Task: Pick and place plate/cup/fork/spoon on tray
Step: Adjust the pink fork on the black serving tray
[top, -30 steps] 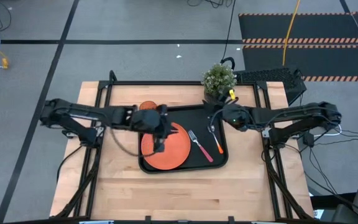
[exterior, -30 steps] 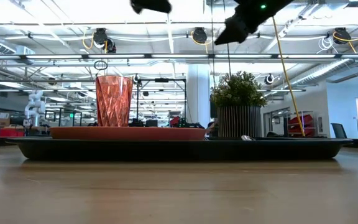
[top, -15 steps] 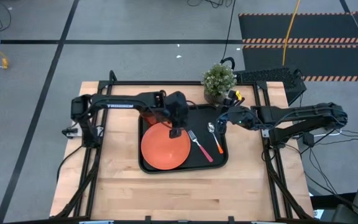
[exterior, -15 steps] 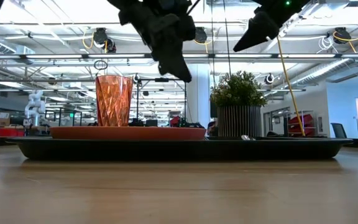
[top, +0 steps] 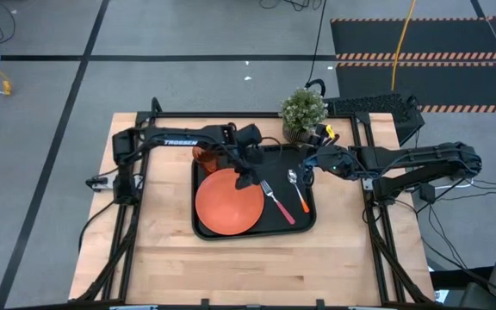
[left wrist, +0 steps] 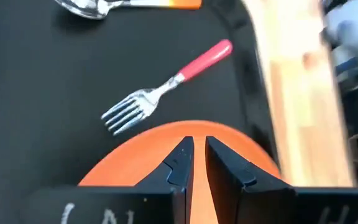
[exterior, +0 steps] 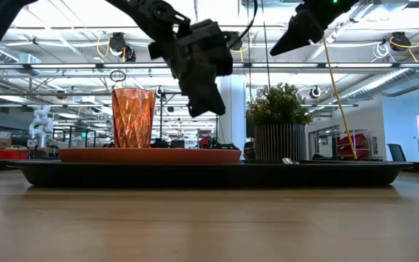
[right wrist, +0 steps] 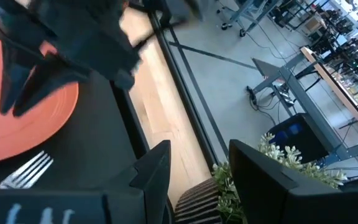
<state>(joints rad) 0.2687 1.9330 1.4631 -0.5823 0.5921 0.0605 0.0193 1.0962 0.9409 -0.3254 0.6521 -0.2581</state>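
Observation:
The black tray [top: 306, 222] lies mid-table. On it lie the orange plate [top: 229, 202], the pink-handled fork [top: 278, 200] and the orange-handled spoon [top: 299, 193]. The amber cup [exterior: 133, 118] stands at the tray's far left corner, partly hidden by my left arm in the high view. My left gripper [top: 245, 178] hovers shut and empty above the plate's far right edge [left wrist: 247, 146], beside the fork's tines [left wrist: 126, 112]. My right gripper [top: 304, 169] is open and empty, raised above the spoon's bowl at the tray's far right.
A potted green plant [top: 303, 110] stands just behind the tray's far right corner. Bare wooden table [top: 257, 267] lies toward the near edge and on both sides of the tray.
My left gripper has swung from over the plate's middle toward the table's far right, to the plate's far right edge, and has come down in the low view. My right gripper has drawn back a little toward the table's right edge. The things on the tray have stayed put.

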